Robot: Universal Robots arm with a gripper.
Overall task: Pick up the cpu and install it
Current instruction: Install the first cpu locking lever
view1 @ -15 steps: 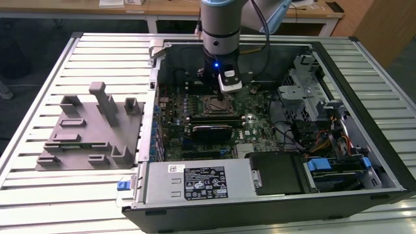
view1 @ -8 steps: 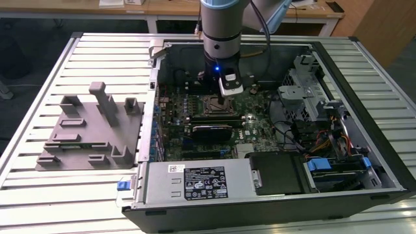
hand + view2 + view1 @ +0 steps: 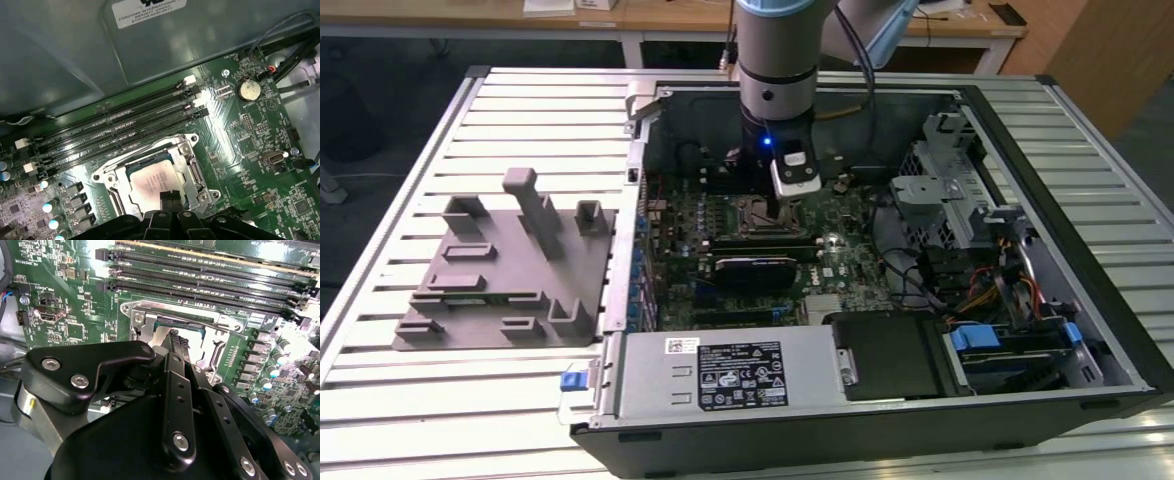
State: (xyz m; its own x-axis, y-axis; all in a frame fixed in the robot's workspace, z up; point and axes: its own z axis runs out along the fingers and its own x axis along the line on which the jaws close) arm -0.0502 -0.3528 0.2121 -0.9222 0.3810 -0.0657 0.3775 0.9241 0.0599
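So here's where you're at: the cpu (image 3: 152, 180) is already lying flat inside the socket frame (image 3: 192, 172) on the motherboard (image 3: 250, 150), with its shiny silver top facing up. In the first wrist view it looks square to the frame and seated evenly, with the metal frame all around it. The pickup looks done and the chip seems to be in place. From these shots I can't tell whether the socket is latched down, so count that part as open.

Your hand (image 3: 171, 197) hangs right over the near edge of the chip. In both wrist views the black fingertips (image 3: 176, 340) sit close together, narrow, with barely any gap between them. They point down at the cpu's edge. Whether they actually touch the metal top or just hover above it, I can't say. Nothing is pinched between them as far as I can see.

In the exterior view the arm (image 3: 777, 60) comes straight down into the open computer case (image 3: 1067, 300), about the middle of the board. The grey fixture block (image 3: 507, 270) sits on the slatted worktop (image 3: 400, 400), well apart on the exterior view's left.
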